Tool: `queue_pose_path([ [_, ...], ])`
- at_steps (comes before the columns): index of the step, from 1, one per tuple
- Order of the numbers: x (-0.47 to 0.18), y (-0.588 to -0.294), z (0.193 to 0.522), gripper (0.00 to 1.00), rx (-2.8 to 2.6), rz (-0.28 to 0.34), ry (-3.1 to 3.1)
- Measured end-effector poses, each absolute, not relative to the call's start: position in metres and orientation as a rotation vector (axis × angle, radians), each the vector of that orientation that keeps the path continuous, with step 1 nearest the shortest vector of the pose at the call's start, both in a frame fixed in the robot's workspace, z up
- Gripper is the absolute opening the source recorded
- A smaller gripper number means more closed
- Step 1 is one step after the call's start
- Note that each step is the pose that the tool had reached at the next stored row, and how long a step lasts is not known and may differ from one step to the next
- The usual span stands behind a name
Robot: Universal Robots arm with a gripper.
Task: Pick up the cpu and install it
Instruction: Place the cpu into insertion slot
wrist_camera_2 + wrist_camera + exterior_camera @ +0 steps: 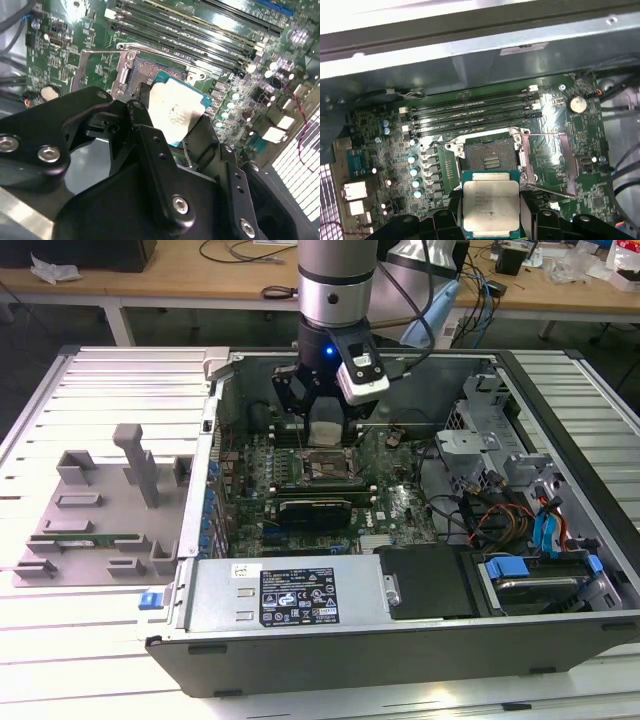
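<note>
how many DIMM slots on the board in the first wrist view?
4 DIMM slots, side by side between the open socket and the case wall. More could be hidden behind the cpu held in the end effector.

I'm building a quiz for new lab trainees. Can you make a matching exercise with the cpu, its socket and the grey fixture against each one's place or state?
Things:
1. cpu
2. socket
3. grey fixture

Places or states:
A. outside the computer case, at the exterior view's left
B. open and empty on the motherboard
C. gripped between the fingers

Pairs: 1-C, 2-B, 3-A
</note>
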State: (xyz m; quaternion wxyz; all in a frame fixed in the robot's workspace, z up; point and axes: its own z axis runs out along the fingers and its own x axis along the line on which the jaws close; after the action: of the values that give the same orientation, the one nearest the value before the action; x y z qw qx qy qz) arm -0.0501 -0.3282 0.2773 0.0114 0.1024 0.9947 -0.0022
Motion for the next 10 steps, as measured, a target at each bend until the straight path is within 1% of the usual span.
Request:
queue_pose_path([
  [10,-0.0501,-0.3281,0.2762,0.55,0.8,-0.012,3.015],
])
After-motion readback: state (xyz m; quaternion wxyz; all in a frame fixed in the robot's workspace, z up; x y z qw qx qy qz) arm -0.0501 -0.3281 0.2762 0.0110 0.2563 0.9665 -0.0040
